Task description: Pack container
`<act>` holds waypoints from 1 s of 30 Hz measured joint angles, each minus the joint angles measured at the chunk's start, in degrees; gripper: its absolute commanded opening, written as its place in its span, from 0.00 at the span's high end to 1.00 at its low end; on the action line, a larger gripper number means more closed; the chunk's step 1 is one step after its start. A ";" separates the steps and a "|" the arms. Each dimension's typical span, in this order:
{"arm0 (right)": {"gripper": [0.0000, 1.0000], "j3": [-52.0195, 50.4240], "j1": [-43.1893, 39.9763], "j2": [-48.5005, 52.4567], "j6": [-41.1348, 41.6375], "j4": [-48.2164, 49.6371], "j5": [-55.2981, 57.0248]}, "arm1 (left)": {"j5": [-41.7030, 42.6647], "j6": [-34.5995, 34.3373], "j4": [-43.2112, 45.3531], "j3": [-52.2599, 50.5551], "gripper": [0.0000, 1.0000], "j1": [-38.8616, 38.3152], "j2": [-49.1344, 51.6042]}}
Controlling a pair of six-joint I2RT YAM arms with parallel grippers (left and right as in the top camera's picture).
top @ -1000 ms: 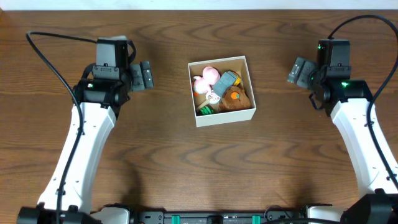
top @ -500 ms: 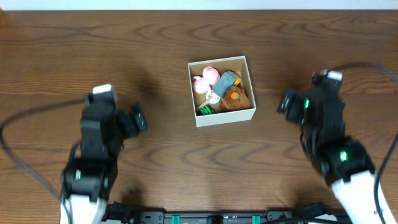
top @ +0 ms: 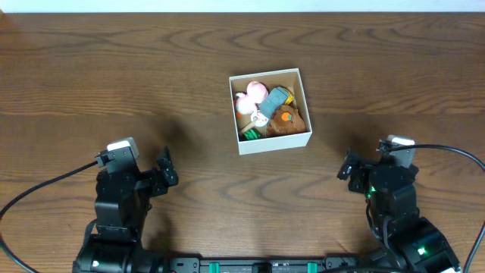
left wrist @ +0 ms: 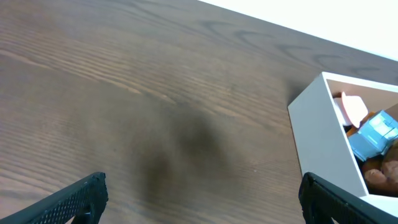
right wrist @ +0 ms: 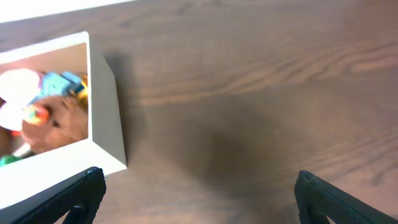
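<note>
Dark wood table [top: 91, 76] filling nearly the whole overhead frame, with a pale strip along the top edge. Loads of bare wood left, right and below the middle, so plenty of room to move.

Then the container [top: 276, 142]: square, white walls, brown inside, parked just above centre, turned slightly, touching neither arm. Crammed with small toys:
- brown plush [top: 288, 121] at lower right
- pink plush [top: 250, 97] at upper left
- blue-grey piece [top: 277, 97] across the middle
- green bit [top: 248, 135] in the lower left corner

Way too small to read any print on them.

Down at the bottom edge, left gripper [top: 165, 171] at lower left and right gripper [top: 350, 168] at lower right, both well apart from the container. From the wrist views, fingers spread wide on each, nothing between them, only a corner of the container showing off to one side.

Big pull-back of both arms since a second ago, from level with the container down to the bottom of frame. No shift in container or toys.
</note>
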 measured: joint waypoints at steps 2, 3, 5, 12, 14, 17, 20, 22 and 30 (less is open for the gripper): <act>0.01 -0.09 0.00 0.00 0.02 -0.92 0.13 | 0.00 0.02 0.00 0.00 0.02 0.00 0.31; 0.01 -0.09 0.00 0.00 0.02 -1.27 0.15 | 0.00 0.02 0.00 0.00 0.02 0.00 0.42; 0.01 -0.13 0.00 0.00 0.13 -1.68 0.22 | 0.00 0.02 0.00 0.00 0.02 0.00 0.61; 0.01 -0.13 0.00 0.00 0.15 -3.26 0.39 | 0.00 0.02 0.00 0.00 0.02 0.00 0.70; 0.01 -0.13 0.00 0.00 0.04 -4.81 0.46 | -0.02 0.02 0.00 0.00 0.02 0.00 0.70; 0.01 -0.17 0.00 0.00 -0.11 -7.23 0.55 | 0.00 0.02 0.00 0.00 0.02 0.00 0.70; 0.01 -0.17 0.00 -0.02 -0.15 -9.03 0.55 | 0.00 0.02 0.00 0.00 0.02 0.00 0.70; 0.01 -0.22 -0.04 -0.59 -0.22 -10.32 0.35 | -0.02 0.00 0.02 0.00 0.02 0.00 0.70; 0.01 -4.39 -9.44 -15.80 1.51 -10.47 -4.59 | 0.00 0.00 0.04 0.00 0.02 0.00 0.76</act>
